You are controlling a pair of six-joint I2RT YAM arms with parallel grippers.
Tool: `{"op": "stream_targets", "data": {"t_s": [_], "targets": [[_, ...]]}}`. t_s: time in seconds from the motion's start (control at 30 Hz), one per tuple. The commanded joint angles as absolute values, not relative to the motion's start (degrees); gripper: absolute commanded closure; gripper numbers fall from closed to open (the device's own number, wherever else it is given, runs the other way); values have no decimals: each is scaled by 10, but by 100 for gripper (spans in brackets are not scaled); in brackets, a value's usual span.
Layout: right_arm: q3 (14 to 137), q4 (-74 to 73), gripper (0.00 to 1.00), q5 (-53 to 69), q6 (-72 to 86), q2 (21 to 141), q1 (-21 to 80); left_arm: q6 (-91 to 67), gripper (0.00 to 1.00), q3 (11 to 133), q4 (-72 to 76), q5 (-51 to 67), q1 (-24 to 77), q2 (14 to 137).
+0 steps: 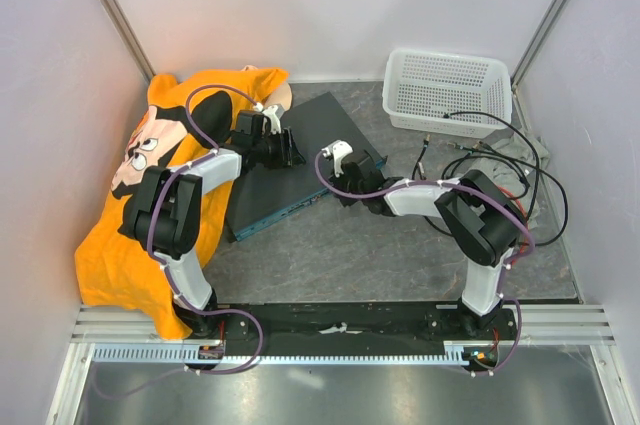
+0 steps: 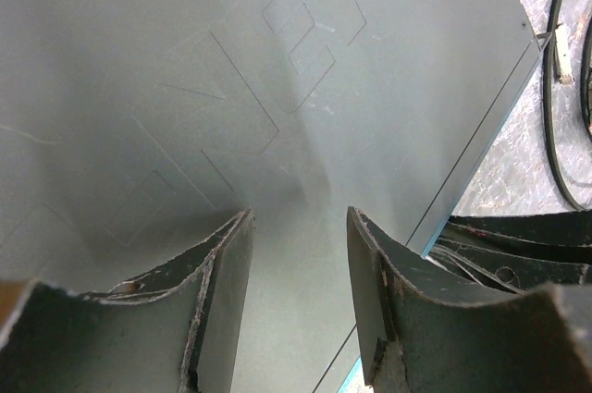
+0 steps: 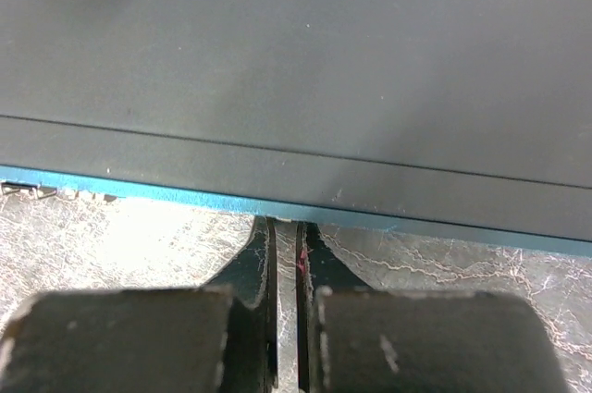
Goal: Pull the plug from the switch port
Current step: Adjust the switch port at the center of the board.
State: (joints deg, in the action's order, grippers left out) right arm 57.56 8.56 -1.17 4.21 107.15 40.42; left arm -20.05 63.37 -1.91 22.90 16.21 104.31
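Observation:
The switch [image 1: 318, 123] lies flat mid-table, dark blue-grey on top with a teal front face [image 1: 285, 208]. My left gripper [image 1: 290, 150] rests over its top, and in the left wrist view the gripper [image 2: 298, 213] stands open above the bare lid [image 2: 277, 69], holding nothing. My right gripper [image 1: 335, 185] is at the switch's front edge. In the right wrist view it [image 3: 285, 222] is shut, its tips tucked under the teal edge [image 3: 185, 191] with only a thin slit between the fingers. No plug can be made out in the switch's front face.
A white mesh basket [image 1: 447, 90] stands at the back right. Black cables [image 1: 500, 160] loop on the table to the right and show beside the switch [image 2: 555, 88]. An orange cartoon-printed cloth [image 1: 170, 175] covers the left side. Walls close in on both sides.

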Motion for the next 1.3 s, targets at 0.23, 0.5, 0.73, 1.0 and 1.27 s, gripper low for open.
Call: {"op": "stream_targets", "data": {"t_s": [0.23,0.5,0.73,1.0,1.27], "targets": [[463,152,100,22,47,994,412,-163,46,619,-120,194,178,1112],[469,124,98,28,75,958,415,-159,46,619,-122,191,178,1106],[531,95,38,57,72,947,441,-148,46,596,-105,164,178,1022],[548,104,8,124,190,904,398,-202,45,428,-29,139,175,845],[510,172,45,221,340,928,393,-268,45,359,33,127,173,807]]}}
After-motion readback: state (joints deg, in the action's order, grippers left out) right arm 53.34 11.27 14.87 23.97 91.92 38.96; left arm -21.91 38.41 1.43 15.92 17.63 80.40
